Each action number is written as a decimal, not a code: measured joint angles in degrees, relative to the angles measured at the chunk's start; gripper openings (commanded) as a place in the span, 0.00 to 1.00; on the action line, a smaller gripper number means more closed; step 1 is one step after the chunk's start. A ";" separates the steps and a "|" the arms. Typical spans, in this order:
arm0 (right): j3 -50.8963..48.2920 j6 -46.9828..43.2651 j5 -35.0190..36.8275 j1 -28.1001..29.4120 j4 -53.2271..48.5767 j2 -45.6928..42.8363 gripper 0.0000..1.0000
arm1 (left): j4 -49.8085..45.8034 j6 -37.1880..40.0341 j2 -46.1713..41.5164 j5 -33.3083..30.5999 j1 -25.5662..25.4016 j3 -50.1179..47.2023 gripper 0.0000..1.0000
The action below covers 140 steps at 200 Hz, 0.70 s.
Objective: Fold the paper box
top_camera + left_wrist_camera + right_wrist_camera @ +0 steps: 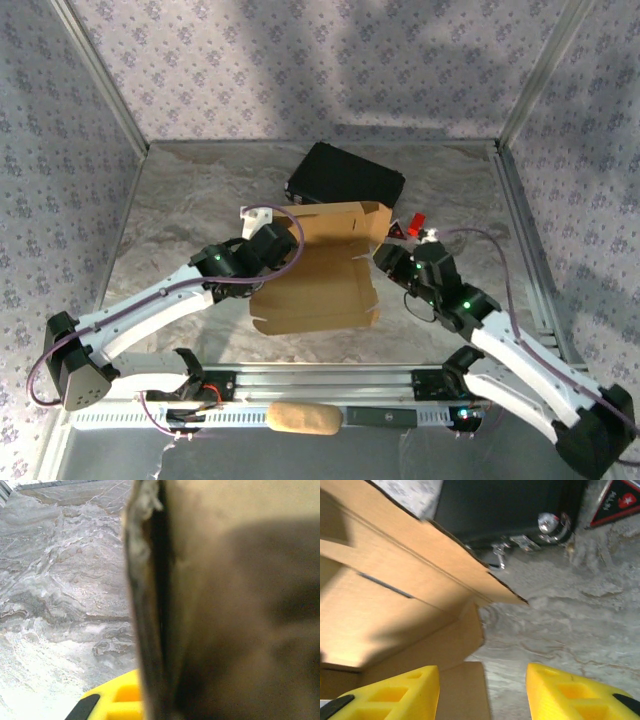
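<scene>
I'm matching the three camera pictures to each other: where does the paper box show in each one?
Top external: paper box at centre.
Left wrist: paper box close up, filling the right half.
Right wrist: paper box at upper left.
Shared landmark: marbled table.

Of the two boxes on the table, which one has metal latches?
The black case at the far side, behind the paper box. Its latches show in the right wrist view; the paper box is plain tan cardboard, flaps unfolded.
</scene>
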 measured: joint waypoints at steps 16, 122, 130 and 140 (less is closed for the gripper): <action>0.07 -1.16 -0.22 0.07 1.70 3.58 0.47 | 0.00 0.22 0.00 0.02 0.00 0.00 0.00; 7.63 -4.87 -3.21 2.93 9.90 17.22 0.35 | 0.22 0.44 0.37 0.46 0.00 0.00 0.00; 7.87 -4.87 -3.23 3.41 10.23 17.57 0.35 | 0.39 0.46 0.37 0.46 0.00 0.00 0.00; 7.98 -4.87 -3.21 3.96 10.62 17.94 0.35 | 0.61 0.48 0.37 0.44 0.00 0.00 0.00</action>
